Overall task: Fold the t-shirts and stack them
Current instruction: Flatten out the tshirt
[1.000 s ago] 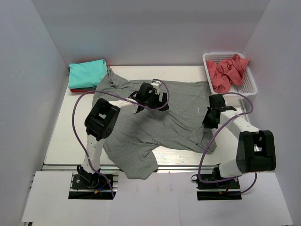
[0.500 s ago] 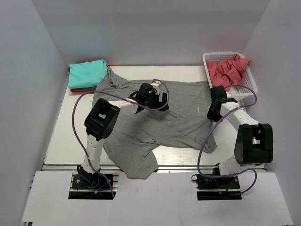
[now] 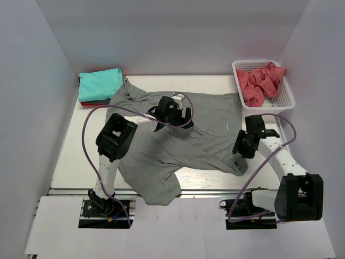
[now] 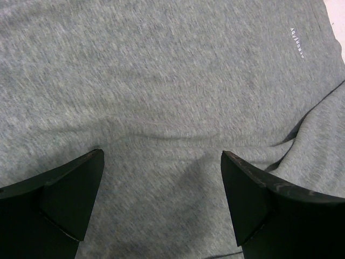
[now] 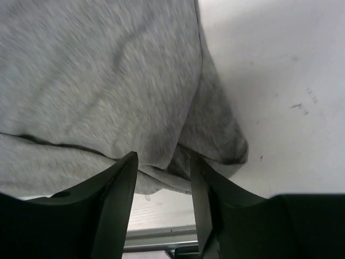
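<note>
A grey t-shirt (image 3: 188, 137) lies spread and rumpled across the middle of the table, its small white mark (image 4: 297, 43) showing in the left wrist view. My left gripper (image 3: 173, 112) (image 4: 161, 155) hovers wide open just over the shirt's chest, holding nothing. At the shirt's near right corner my right gripper (image 3: 241, 147) (image 5: 163, 157) stands open. A grey fold (image 5: 161, 124) lies at its fingertips, ungripped. A folded teal t-shirt (image 3: 99, 83) rests on a red one (image 3: 89, 102) at the back left. A coral-pink t-shirt (image 3: 261, 80) lies crumpled in the basket.
The white mesh basket (image 3: 285, 100) stands at the back right corner. The shirt's sleeve hangs over the table's near edge (image 3: 215, 190). White walls close in the table on three sides. Purple cables loop from both arms over the cloth.
My right gripper has opened and let go of the grey shirt's right side, and it has swung nearer to the table's front. The left gripper has stayed open in place.
</note>
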{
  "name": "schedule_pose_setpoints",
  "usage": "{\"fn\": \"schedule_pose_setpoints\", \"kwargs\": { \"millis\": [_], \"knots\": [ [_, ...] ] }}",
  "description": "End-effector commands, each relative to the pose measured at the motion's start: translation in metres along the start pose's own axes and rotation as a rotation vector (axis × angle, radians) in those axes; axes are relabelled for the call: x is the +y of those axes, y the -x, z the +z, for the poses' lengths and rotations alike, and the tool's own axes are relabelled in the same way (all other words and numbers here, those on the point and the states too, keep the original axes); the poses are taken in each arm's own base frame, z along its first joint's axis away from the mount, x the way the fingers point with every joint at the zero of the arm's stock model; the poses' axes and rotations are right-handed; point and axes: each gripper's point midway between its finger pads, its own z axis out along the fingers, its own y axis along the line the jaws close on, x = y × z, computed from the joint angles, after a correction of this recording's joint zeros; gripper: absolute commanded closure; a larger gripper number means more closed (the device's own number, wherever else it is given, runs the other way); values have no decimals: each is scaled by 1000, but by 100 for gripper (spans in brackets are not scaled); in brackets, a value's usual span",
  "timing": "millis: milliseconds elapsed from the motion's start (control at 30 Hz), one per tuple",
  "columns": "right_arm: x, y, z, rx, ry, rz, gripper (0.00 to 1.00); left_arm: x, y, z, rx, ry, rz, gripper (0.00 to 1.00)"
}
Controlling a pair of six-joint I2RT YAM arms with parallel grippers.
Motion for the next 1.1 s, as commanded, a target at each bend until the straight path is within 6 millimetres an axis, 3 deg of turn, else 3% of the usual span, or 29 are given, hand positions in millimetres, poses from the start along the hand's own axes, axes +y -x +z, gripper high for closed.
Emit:
{"fn": "schedule_pose_setpoints", "kwargs": {
  "millis": [0, 233, 267, 367, 400, 500, 533, 567, 600, 633, 667, 700, 733, 833, 900, 933, 1033, 1067],
  "knots": [
    [1, -26, 8, 81, 30, 25, 51, 3, -58, -12, 178, 14, -64, 0],
    [6, -24, 37, 82, 46, 34, 57, 3, -59, -17, 173, 24, -62, 0],
    [12, -27, 37, 101, 83, 37, 69, 3, -59, -17, 173, 24, -62, 0],
    [7, -32, 40, 116, 55, 45, 100, 1, -56, -18, 164, 21, -60, 0],
    [6, -32, 39, 118, 47, 43, 100, 0, -53, -20, 152, 18, -55, 0],
    [-5, -28, 25, 87, -16, 56, 100, 1, -58, -21, 162, 21, -59, 0],
    [-16, -36, 11, 135, -83, 74, 100, 1, -53, -23, 151, 27, -55, 0],
    [-16, -25, -1, 113, -105, 93, 100, 3, -53, -22, 148, 39, -54, 0],
    [-29, -23, -10, 107, -189, 99, 100, 5, -60, -24, 166, 44, -60, 0],
    [-54, -45, -32, 190, -348, 153, 100, 6, -60, -24, 163, 54, -59, 0],
    [-54, -30, -46, 153, -373, 172, 100, 6, -61, -26, 165, 55, -60, 0],
    [-66, -29, -54, 140, -451, 179, 100, 6, -61, -26, 165, 55, -60, 0],
    [-72, -42, -70, 200, -501, 206, 100, 6, -61, -26, 165, 55, -60, 0],
    [-68, -57, -72, 250, -478, 229, 100, 6, -61, -26, 165, 55, -60, 0],
    [-74, -73, -68, 289, -498, 227, 96, 6, -61, -26, 165, 55, -60, 0],
    [-75, -75, -66, 287, -509, 253, 85, 6, -61, -26, 165, 55, -60, 0],
    [-81, -86, -60, 307, -539, 264, 69, 4, -61, -26, 167, 46, -60, 0],
    [-81, -82, -57, 282, -537, 264, 43, 4, -61, -26, 167, 46, -60, 0]
  ]
}}
